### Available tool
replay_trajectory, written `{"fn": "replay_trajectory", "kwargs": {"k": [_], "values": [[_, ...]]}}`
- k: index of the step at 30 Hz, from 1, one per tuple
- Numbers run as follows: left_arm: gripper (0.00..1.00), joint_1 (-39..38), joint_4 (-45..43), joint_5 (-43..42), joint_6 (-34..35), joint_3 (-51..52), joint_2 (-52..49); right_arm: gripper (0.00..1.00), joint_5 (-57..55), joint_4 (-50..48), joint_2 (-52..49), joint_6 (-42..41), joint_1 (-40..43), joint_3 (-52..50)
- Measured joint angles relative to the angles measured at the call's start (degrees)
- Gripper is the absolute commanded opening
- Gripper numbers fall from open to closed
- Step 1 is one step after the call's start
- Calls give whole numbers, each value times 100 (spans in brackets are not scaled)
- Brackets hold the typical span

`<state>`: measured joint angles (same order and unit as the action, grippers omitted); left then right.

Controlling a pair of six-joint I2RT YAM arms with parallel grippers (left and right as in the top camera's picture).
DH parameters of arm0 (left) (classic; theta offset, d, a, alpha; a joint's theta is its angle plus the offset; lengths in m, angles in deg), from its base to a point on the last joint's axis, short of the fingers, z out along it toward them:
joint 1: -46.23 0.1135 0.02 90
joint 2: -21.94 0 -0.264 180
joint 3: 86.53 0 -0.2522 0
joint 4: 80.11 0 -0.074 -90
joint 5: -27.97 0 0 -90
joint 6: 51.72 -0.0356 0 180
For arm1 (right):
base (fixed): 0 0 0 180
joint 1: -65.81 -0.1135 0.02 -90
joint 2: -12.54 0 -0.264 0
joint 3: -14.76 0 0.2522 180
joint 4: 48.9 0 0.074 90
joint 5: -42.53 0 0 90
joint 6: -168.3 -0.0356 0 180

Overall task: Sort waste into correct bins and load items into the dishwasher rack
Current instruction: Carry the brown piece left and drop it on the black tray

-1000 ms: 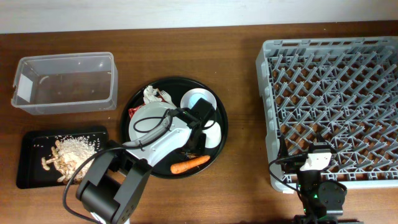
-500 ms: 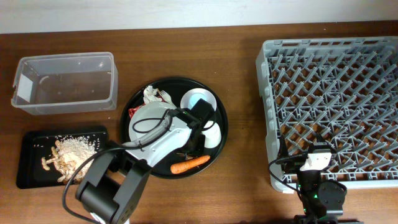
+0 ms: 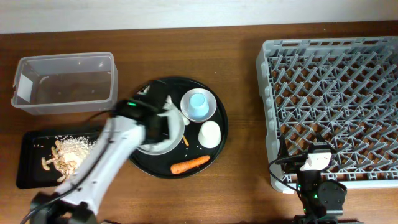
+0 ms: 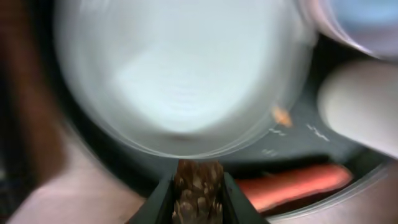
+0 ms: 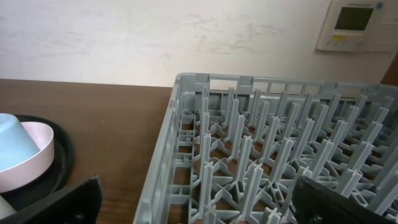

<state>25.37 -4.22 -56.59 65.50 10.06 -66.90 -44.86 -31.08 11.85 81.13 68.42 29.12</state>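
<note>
Left tool (image 4: 198,194) pinching dark brown lump (image 4: 198,182), grey plate (image 4: 174,68) blurred.

White-and-black left arm (image 3: 104,154), black-fingered left hand (image 4: 198,198), black right arm (image 3: 321,198), green light (image 3: 314,196)

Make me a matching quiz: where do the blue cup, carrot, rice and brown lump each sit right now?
Things:
1. blue cup
2. carrot
3. rice
4. brown lump

Places:
A. gripped in the left pincer
B. in the rectangular black tray
C. in the white bowl
D. lying directly on the round tray

Pairs: 1-C, 2-D, 3-B, 4-A.
</note>
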Motion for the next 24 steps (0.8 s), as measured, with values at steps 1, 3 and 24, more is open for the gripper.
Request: {"fn": "replay_trajectory", "kwargs": {"k": [1, 3, 24], "values": [[20, 295, 74, 59, 2, 0, 39, 99, 0, 0, 0, -2, 0, 0], [20, 933, 142, 234, 0, 0, 57, 99, 0, 0, 0, 2, 0, 0], [46, 4544, -1191, 660, 328, 614, 57, 99, 0, 0, 0, -2, 0, 0]]}}
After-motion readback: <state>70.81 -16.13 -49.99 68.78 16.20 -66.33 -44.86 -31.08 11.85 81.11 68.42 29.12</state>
